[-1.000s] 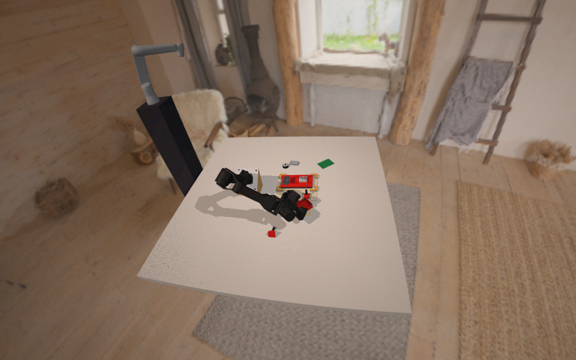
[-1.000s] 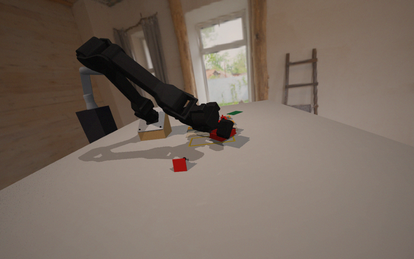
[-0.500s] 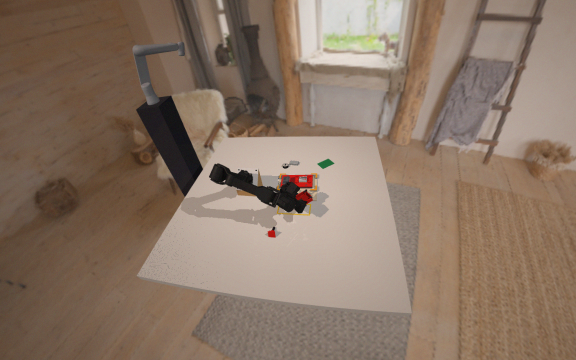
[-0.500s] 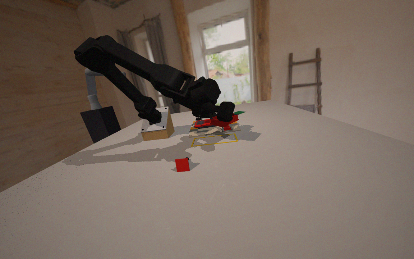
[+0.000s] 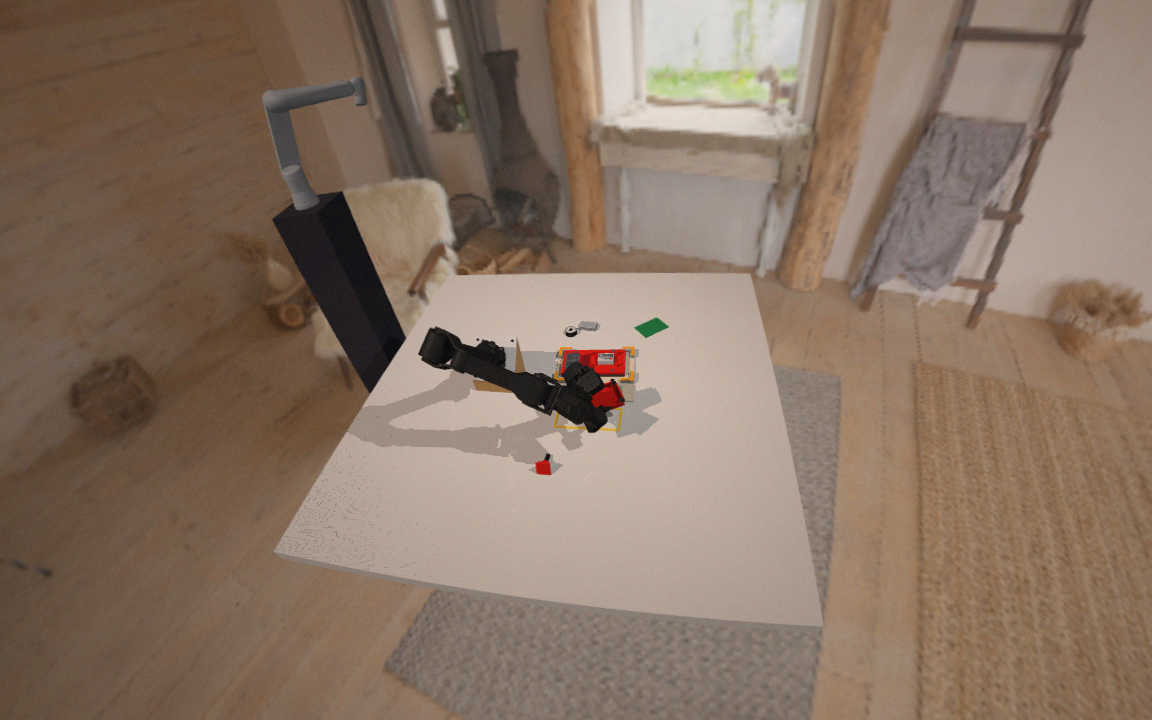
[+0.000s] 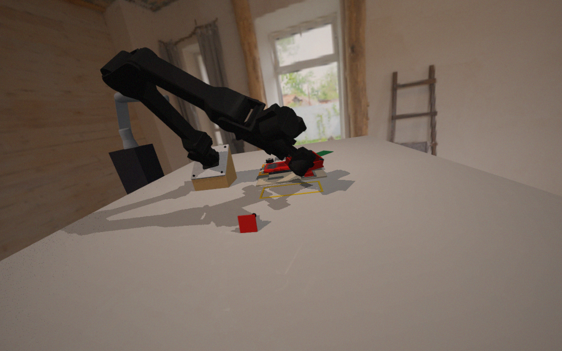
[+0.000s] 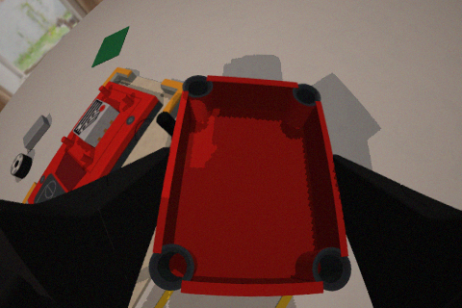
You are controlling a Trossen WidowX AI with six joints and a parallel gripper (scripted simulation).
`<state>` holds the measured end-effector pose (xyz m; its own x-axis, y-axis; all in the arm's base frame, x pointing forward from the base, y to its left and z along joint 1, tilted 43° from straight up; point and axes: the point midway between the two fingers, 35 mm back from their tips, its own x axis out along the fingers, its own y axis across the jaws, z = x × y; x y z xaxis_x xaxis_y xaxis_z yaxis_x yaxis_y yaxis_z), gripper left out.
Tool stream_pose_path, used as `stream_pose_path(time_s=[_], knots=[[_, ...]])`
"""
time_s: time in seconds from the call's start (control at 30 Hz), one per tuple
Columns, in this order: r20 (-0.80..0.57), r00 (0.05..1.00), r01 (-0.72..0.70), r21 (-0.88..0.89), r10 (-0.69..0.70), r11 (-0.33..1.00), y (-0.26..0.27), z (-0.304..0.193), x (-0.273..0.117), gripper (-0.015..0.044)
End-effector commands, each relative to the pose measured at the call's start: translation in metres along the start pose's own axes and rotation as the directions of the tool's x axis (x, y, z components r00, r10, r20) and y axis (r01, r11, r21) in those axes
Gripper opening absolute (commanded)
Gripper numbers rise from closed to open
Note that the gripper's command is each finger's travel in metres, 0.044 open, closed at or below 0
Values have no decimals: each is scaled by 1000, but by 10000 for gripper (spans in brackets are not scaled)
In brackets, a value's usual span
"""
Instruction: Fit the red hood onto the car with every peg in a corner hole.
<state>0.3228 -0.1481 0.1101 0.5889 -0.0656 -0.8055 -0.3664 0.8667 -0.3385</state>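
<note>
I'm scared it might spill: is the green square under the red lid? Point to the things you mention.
No, the green square (image 5: pixel 651 327) (image 6: pixel 325 152) (image 7: pixel 111 47) lies on the table, away from the red lid (image 5: pixel 607 395) (image 6: pixel 318 164) (image 7: pixel 245 192).

On my table (image 5: pixel 696 537) (image 6: pixel 318 283) (image 7: pixel 385 24), from above, the jig (image 5: pixel 628 351) (image 6: pixel 270 180) (image 7: pixel 175 101) has a green card (image 5: pixel 651 327) (image 6: pixel 325 153) (image 7: pixel 112 47) at two o'clock, wheel (image 5: pixel 570 331) (image 6: pixel 269 160) (image 7: pixel 25 167) at eleven, perhaps a red knob (image 5: pixel 543 467) (image 6: pixel 247 224) at seven.
</note>
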Motion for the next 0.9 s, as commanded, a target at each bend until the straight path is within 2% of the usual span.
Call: stream_pose_path(time_s=[0.0, 0.43, 0.87], knots=[[-3, 1000, 2, 106, -1, 994, 0, 0, 0, 0], [-3, 1000, 3, 505, -1, 863, 0, 0, 0, 0], [-3, 1000, 3, 816, -1, 578, -1, 0, 0, 0]])
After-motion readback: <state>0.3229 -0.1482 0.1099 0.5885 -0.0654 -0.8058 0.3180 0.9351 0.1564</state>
